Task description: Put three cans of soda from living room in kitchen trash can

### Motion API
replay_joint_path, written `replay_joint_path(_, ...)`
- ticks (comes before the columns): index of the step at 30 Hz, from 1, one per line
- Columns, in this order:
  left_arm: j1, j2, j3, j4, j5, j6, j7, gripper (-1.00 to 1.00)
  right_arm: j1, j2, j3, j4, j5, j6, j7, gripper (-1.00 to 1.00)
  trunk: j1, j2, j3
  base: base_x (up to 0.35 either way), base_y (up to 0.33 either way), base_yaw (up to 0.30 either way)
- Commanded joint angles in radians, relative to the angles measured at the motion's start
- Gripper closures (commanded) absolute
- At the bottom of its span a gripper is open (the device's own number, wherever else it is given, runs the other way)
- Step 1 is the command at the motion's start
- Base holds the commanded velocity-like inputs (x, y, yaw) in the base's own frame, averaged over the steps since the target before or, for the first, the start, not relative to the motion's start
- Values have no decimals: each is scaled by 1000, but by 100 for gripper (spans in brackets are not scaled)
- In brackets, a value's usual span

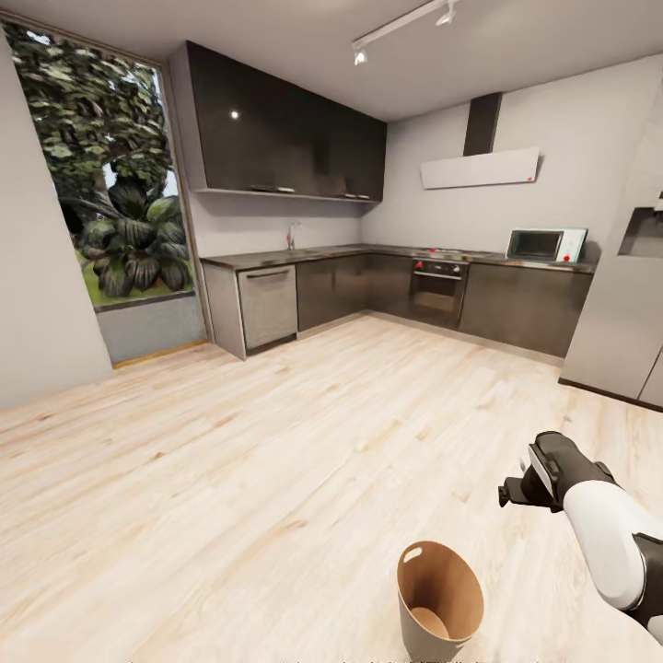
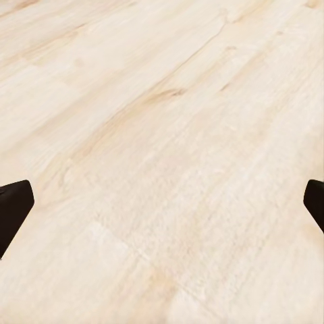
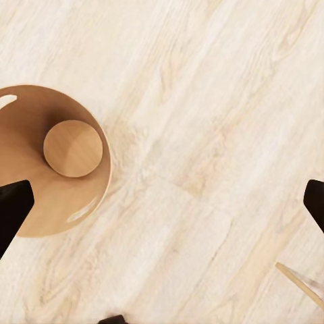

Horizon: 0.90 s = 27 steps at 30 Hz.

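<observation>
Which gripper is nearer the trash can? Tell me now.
Right. The right gripper hangs above and just beside the trash can; the left gripper sees bare floor.

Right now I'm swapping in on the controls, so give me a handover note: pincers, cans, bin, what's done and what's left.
Left pincer: open, empty, over bare wood floor.
Right pincer: open, empty, beside the bin, not over it.
Bin stands upright on the kitchen floor by the right arm; its inside looks empty.
No soda cans in sight, so none seem binned yet. Left: fetch all three.
</observation>
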Motion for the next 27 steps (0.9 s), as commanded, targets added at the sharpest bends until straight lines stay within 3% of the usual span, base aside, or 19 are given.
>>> replay_joint_path(1,0,0,0,0,0,0,0,-100,0,0,0,0,0,0,1,-100,4,-7,-3,0,0,0)
replay_joint_path(27,-2,1,1,1,1,8,-2,-100,2,1,4,0,0,0,14,-100,104,-189,-85,0,0,0)
